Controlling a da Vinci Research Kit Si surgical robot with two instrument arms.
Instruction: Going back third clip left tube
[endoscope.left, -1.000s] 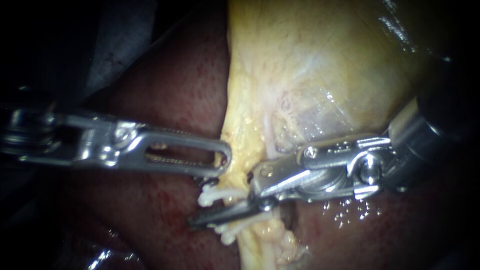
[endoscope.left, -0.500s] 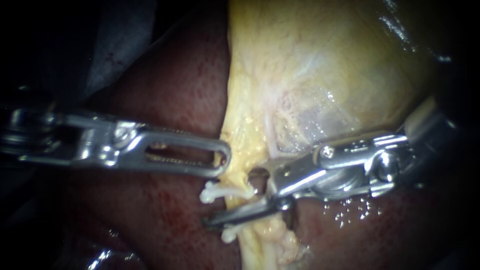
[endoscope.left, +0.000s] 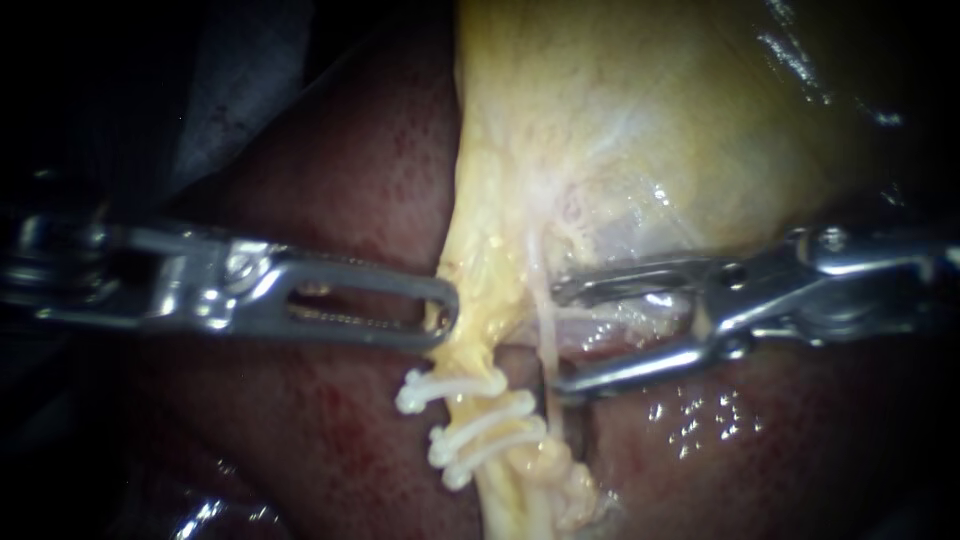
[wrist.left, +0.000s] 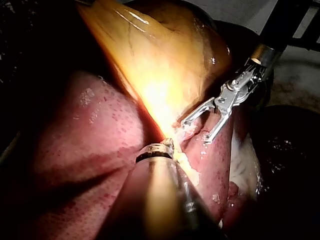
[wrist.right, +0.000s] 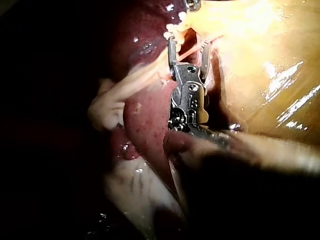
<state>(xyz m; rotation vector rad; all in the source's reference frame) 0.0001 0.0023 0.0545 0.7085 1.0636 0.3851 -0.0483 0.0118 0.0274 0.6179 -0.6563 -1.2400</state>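
- Right tool (endoscope.left: 558, 338): jaws spread, holding nothing; just beside the three clips, clear of them.
- Thin pale strand (endoscope.left: 545, 330): runs between the spread jaws; contact cannot be told.
- Three clips (endoscope.left: 470, 420): white, stacked close together across the left tube (endoscope.left: 530, 500); clipping judged complete.
- Left tool (endoscope.left: 445, 318): on the clips' far side, jaws pinching the gallbladder (endoscope.left: 650, 120) edge.
- Liver (endoscope.left: 350, 180): dark red, around the clips.
- Outstanding: withdrawal of the right tool from the clips, likely without snagging the strand.
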